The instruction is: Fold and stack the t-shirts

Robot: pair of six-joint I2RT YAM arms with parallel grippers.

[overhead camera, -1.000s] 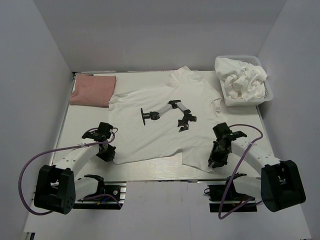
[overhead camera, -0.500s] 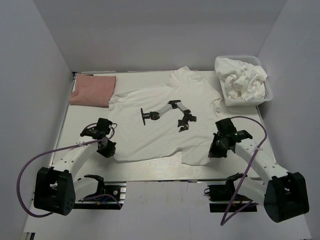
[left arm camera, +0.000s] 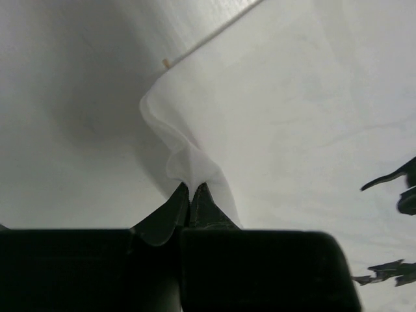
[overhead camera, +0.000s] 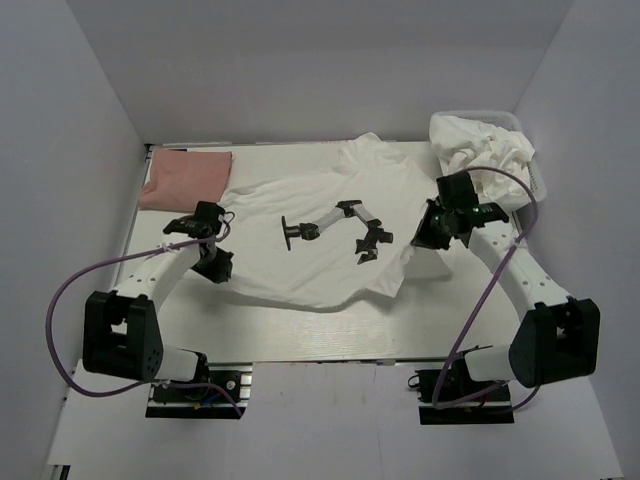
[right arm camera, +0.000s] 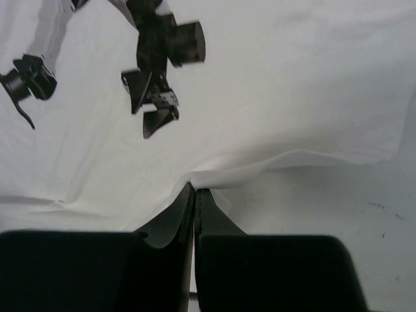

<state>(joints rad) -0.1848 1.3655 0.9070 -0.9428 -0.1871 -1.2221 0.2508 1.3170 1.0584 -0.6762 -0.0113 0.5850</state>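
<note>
Where we grip, left gripper [left arm camera: 190,192]: jaws pressed together on the near-left hem corner of the shirt [overhead camera: 330,195].
Our right gripper [right arm camera: 195,192]: pinched tight on the near-right hem, lifted off the table [overhead camera: 470,310].
Shirt: white, spread mid-table, black arm print [overhead camera: 335,228] facing up.
Neighbours: folded pink shirt [overhead camera: 185,180] far left; basket [overhead camera: 538,180] of crumpled white shirts [overhead camera: 485,155] just behind our right wrist.
Cloth: thin, soft, creased.
Room: bare table along the near edge.

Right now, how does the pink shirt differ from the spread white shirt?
Pink shirt is folded compact; white shirt is spread open. Pink shirt is plain; white shirt carries a dark print. Pink shirt lies untouched at the far left; white shirt is pinched at its near edge by the left gripper and right gripper. Both lie on the table.
</note>
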